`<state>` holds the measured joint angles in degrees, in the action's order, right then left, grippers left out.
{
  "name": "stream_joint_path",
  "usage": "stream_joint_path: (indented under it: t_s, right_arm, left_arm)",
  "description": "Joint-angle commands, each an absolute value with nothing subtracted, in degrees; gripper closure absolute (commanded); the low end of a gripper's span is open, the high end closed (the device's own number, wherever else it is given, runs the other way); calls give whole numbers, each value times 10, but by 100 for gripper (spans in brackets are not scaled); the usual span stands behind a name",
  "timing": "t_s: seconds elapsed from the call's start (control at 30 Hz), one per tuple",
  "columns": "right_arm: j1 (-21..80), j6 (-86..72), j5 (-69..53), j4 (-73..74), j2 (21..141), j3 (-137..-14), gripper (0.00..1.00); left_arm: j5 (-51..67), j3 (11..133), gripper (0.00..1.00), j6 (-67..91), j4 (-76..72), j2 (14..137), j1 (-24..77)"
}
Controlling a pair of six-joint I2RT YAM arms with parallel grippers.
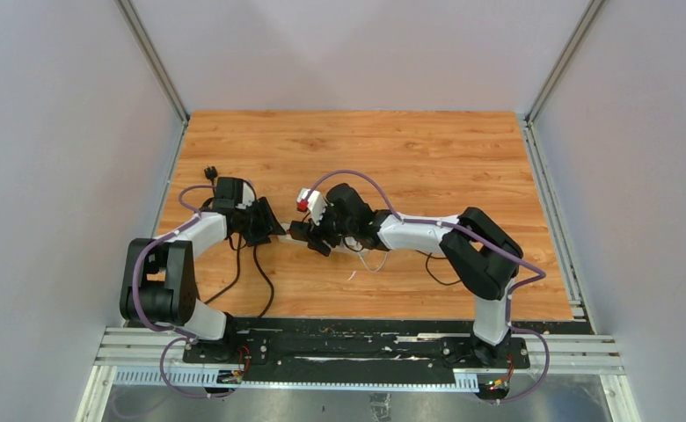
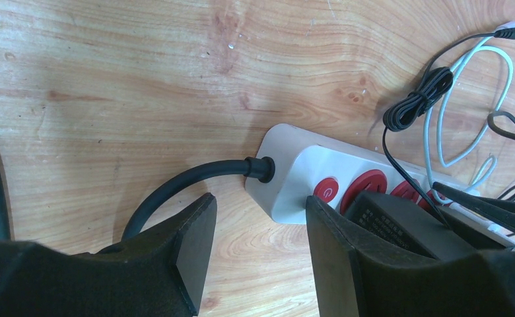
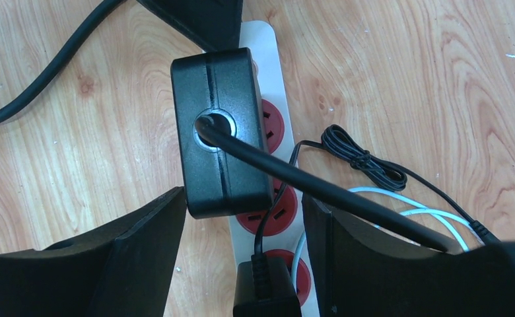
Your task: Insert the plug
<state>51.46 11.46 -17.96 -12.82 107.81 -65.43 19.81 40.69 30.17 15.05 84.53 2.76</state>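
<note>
One power strip (image 3: 260,39); one big adapter (image 3: 222,132), one small plug (image 3: 266,290); left pincer (image 2: 258,201), right pincer (image 3: 243,196) both wide.

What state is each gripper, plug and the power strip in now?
power strip, lying flat; switch position unclear
black adapter, on the power strip's sockets, ungripped
small plug, on a red socket
left gripper, open, at the power strip's cord end
right gripper, open, holding nothing
</note>
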Motion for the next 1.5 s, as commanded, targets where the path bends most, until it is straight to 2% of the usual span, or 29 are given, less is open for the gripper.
stream_joint_path:
  t_s: [0.0, 0.17, 0.23, 0.27, 0.67, 0.8, 0.87, 0.9, 0.93, 0.97, 1.1, 1.27, 1.3, 1.33, 1.47]
  right_arm:
    - [509, 108, -176, -112, 1049, -665, 30]
    - [509, 111, -169, -111, 1027, -668, 27]
    - [509, 111, -173, -107, 1016, -668, 18]
    - [509, 108, -174, -105, 1008, -667, 17]
    - [504, 100, -152, -39, 897, -660, 15]
    - [487, 81, -100, 10, 850, -665, 15]
    - [467, 47, -77, 26, 820, -659, 6]
    - [452, 33, -68, 31, 802, -653, 5]
    - [435, 17, -62, 32, 782, -646, 4]
    - [415, 8, -63, 32, 762, -638, 4]
    - [306, -63, -35, 49, 690, -627, 0]
    - [177, -139, 80, 133, 652, -628, 0]
    - [165, -142, 114, 153, 646, -630, 0]
    - [154, -139, 213, 190, 629, -628, 0]
    - [154, -115, 316, 202, 594, -607, 0]
  left_arm:
    - [199, 404, 44, 292, 150, 845, 29]
    - [199, 405, 40, 292, 153, 841, 30]
    - [197, 406, 39, 293, 154, 837, 29]
    - [196, 407, 38, 293, 153, 835, 29]
    - [167, 463, 35, 310, 177, 798, 29]
    - [131, 497, 26, 308, 213, 766, 29]
    - [100, 517, 20, 306, 236, 735, 28]
    - [81, 529, 14, 303, 249, 719, 29]
    - [62, 546, 5, 299, 261, 701, 28]
    - [41, 558, 1, 297, 277, 683, 28]
    - [-46, 608, 0, 289, 339, 609, 28]
    - [-129, 635, 0, 287, 379, 502, 29]
    - [-146, 637, 0, 287, 385, 484, 29]
    - [-187, 644, 0, 283, 412, 444, 29]
    - [-230, 655, 0, 273, 441, 409, 29]
